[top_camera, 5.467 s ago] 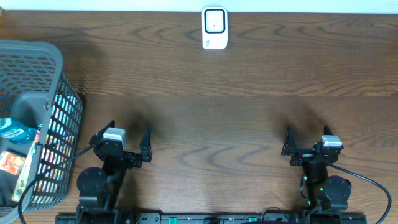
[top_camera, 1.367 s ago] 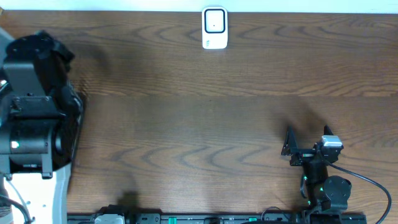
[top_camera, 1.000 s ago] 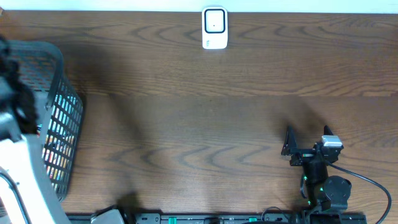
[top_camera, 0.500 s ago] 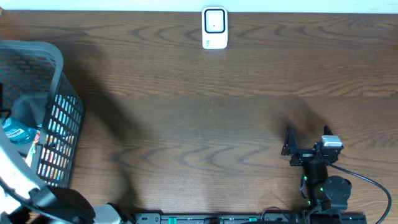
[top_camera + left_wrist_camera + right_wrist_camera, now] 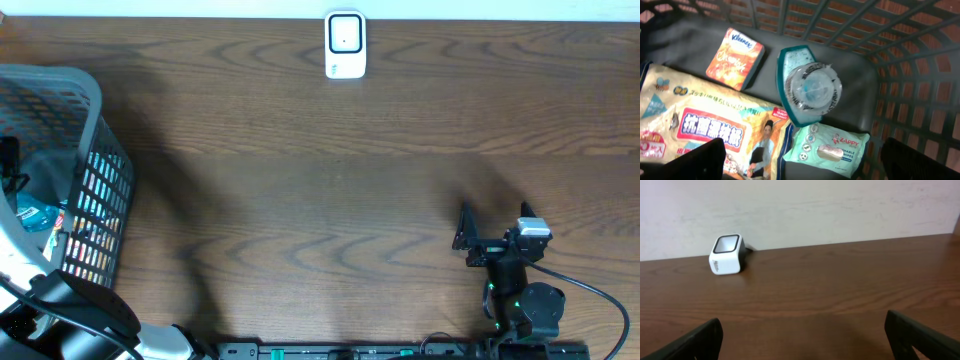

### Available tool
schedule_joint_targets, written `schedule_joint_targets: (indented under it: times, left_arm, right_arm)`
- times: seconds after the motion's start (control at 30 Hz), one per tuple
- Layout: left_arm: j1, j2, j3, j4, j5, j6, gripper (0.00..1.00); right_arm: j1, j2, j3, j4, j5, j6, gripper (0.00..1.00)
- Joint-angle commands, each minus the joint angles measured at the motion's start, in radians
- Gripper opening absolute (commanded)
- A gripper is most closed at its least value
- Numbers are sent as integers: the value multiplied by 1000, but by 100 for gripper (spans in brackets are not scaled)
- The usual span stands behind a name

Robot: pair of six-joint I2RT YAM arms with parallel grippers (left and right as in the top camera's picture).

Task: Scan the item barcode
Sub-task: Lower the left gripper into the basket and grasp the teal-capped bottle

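In basket (image 5: 920, 60), wrist-only: Kleenex (image 5: 735, 59), perhaps wipes (image 5: 826, 150).

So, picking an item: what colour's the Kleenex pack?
The Kleenex pack is orange, teal-edged; left wrist view.

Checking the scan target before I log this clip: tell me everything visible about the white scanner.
The scanner is a small white plastic-looking box with rounded corners and a pale window framed in black on its upward-tilted face. It stands at the far edge of the wooden table, near the wall, and touches nothing else.
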Motion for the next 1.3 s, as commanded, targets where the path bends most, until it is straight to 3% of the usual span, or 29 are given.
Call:
schedule_joint_targets:
  times: [0.0,0.7,1.0,1.13,1.27]
  left_arm:
    - [6,3,9,0,-6,-48,98]
    - [6,179,6,80,-17,-53,98]
    - [6,209,3,88,-164,-39,99]
    - [6,209,3,87,-172,-24,91]
    - [6,209,-5,90,-172,-24,89]
  right_arm:
    - [9,-3,-2,-3,5,-13,99]
    - [9,-3,-2,-4,5,-13,99]
    - [9,-3,-2,-4,5,-13,99]
    - [9,-3,-2,-4,5,-13,99]
    - [9,-3,-2,-3,5,-13,99]
